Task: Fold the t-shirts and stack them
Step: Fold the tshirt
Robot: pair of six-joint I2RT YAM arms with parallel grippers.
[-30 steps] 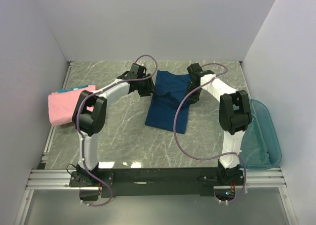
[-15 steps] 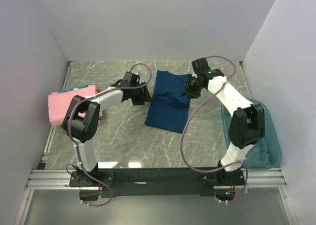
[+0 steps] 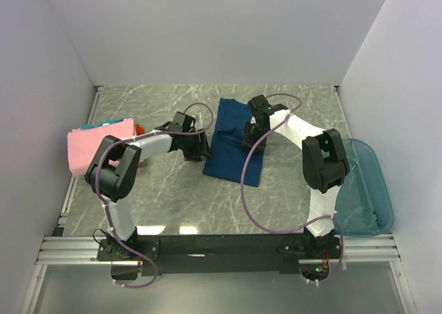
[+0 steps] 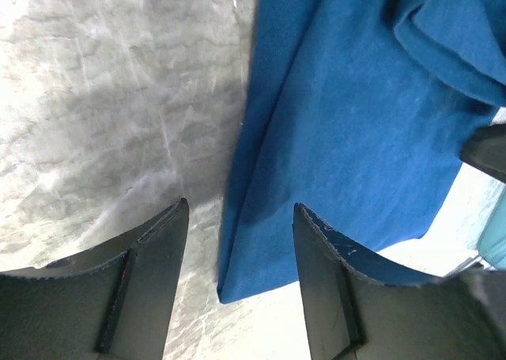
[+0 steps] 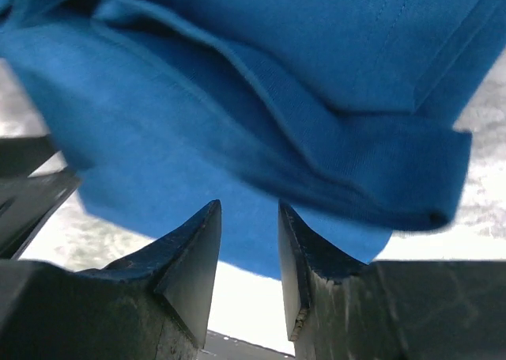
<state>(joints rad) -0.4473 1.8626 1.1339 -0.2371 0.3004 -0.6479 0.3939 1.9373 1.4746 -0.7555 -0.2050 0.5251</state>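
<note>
Two arms lean in on one garment. From the top camera I see the navy t-shirt (image 3: 231, 159) lying as a long folded strip on the far middle of the worktop (image 3: 166, 190), slightly slanted. The left arm (image 3: 148, 143) comes at it from the left, its jaws low at the shirt's left edge, toward the nearer end. The right arm (image 3: 297, 126) bends back over it, its jaws above the shirt's far half. At the left edge lies the pink t-shirt (image 3: 93, 152), folded. A strip of teal t-shirt (image 3: 86, 126) shows beyond it and a scrap of orange t-shirt (image 3: 138, 130) at its right side (I can't tell how these two are folded). The translucent teal tub (image 3: 369, 197) sits at the right edge, well apart from the shirts.

Left wrist camera: the left jaws stand well apart with nothing between them. Past them I see bare worktop on the left and navy cloth on the right. One corner of the shirt falls in the gap, lying flat on the worktop. A thick fold bunches at the upper right.

Right wrist camera: the right jaws are partly open, with a narrow gap between them, and hold nothing. The navy shirt fills the picture beyond them in layers, a hemmed fold running across it, and pale worktop shows beneath.
</note>
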